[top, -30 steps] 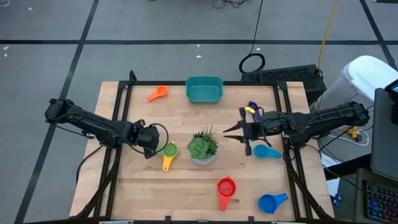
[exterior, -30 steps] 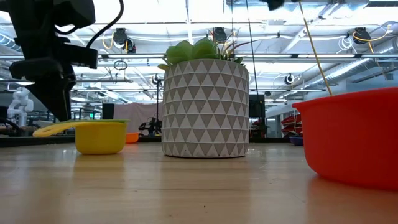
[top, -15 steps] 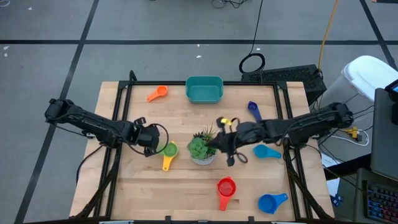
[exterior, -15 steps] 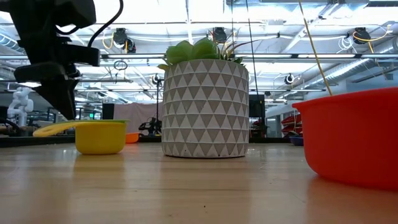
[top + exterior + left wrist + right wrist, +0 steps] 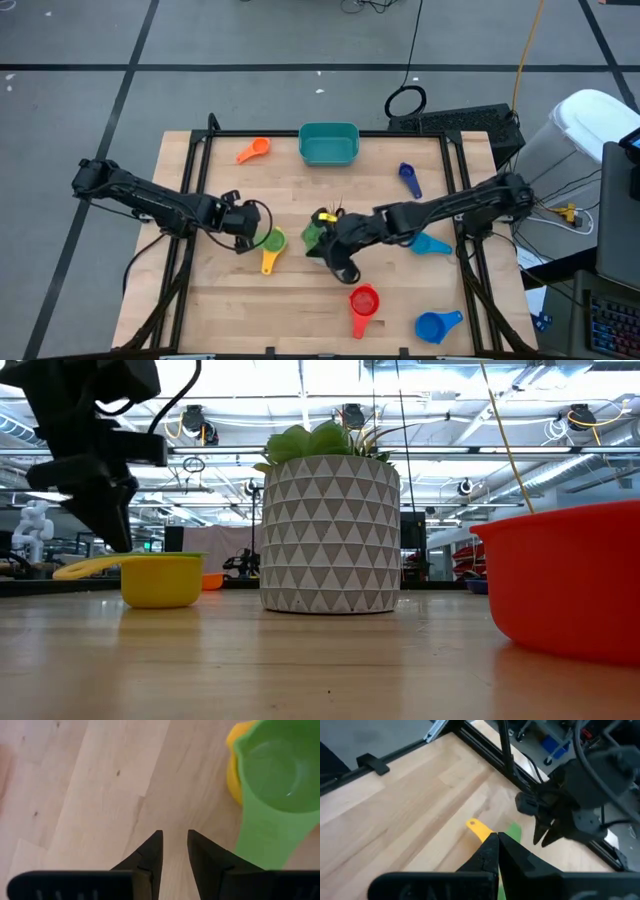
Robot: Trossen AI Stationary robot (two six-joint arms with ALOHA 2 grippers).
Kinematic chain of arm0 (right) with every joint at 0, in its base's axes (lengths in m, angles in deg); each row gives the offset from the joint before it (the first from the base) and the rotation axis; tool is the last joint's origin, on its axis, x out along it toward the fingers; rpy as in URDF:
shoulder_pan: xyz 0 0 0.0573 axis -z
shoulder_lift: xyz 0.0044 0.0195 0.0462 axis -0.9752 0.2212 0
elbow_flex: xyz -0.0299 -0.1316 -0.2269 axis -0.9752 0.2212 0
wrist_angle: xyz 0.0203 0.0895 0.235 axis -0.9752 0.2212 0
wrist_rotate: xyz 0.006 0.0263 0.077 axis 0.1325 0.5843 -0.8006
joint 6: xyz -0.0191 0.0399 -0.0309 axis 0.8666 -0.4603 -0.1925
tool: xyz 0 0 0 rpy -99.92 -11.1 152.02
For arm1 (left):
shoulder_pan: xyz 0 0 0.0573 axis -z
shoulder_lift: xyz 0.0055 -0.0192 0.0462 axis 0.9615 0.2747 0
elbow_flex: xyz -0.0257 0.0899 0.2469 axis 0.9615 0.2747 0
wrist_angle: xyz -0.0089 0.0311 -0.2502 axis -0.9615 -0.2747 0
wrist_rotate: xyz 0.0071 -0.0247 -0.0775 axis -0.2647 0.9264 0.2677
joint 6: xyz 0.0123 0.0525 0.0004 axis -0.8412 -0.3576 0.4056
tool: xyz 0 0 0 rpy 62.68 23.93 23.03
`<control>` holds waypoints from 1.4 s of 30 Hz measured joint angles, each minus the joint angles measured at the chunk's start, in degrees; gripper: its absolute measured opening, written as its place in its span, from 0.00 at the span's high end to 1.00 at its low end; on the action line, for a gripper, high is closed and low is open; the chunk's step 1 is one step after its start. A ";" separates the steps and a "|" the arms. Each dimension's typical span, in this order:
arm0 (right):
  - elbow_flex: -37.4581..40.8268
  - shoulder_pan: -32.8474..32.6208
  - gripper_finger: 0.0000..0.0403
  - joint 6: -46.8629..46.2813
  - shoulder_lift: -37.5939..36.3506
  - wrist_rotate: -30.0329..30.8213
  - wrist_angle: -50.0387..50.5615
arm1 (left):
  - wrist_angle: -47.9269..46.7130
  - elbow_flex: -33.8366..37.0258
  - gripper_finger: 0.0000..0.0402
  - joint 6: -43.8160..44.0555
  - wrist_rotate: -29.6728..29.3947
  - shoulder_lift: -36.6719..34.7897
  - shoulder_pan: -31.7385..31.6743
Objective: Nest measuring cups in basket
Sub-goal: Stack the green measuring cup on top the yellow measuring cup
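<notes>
Green measuring cup just beside left gripper, jaws slightly parted, empty; right gripper closed.

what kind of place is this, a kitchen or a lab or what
Most likely a robotics lab or workshop: a wooden table on a black metal frame, cables on a taped concrete floor, and an open industrial ceiling with exposed ducts behind.
</notes>
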 joint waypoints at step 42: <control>-5.14 -1.02 1.00 -6.23 8.74 -4.19 9.62 | 8.21 4.46 0.77 -6.36 1.23 0.00 -3.19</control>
